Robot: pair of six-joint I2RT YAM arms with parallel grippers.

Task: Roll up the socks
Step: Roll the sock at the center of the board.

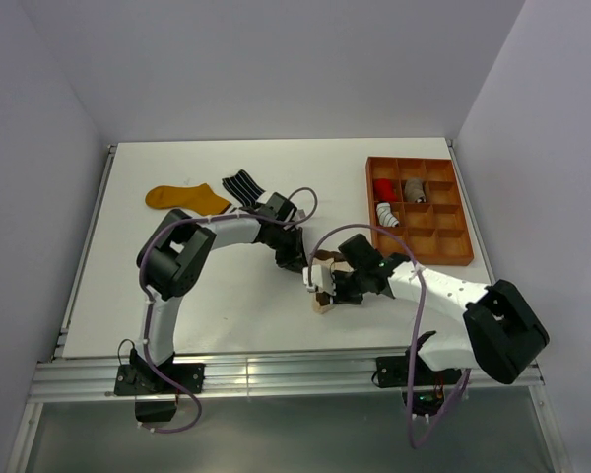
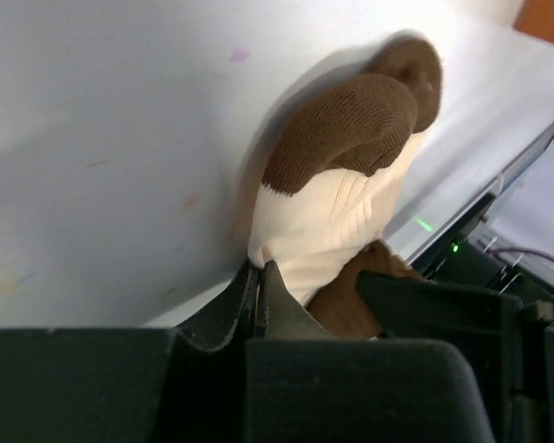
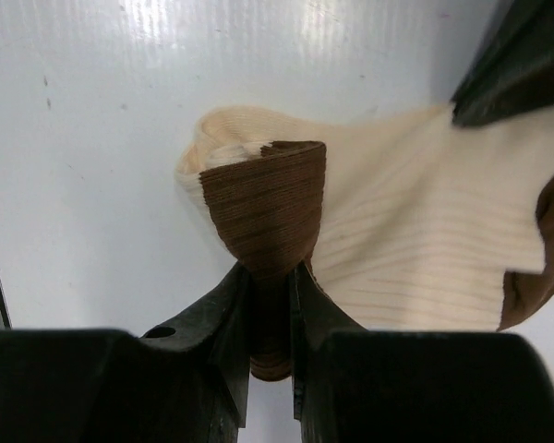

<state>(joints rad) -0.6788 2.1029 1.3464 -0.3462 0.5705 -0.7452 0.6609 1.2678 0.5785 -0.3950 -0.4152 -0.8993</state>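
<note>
A cream sock with brown toe and heel [image 1: 322, 289] is held between both grippers near the middle of the table. My left gripper [image 2: 259, 266] is shut, pinching a cream edge of this sock [image 2: 337, 208]. My right gripper [image 3: 270, 273] is shut on a bunched brown part of the same sock [image 3: 415, 249]. From above, the left gripper [image 1: 297, 258] sits just behind and left of the sock, and the right gripper [image 1: 335, 286] is on its right. A mustard-yellow sock [image 1: 182, 198] and a black sock with white stripes [image 1: 242, 186] lie flat at the back left.
An orange-brown compartment tray [image 1: 424, 258] stands at the back right and holds a red roll [image 1: 383, 189], a grey roll [image 1: 414, 189] and a white striped roll [image 1: 387, 214]. The table's near edge has a metal rail [image 1: 276, 370].
</note>
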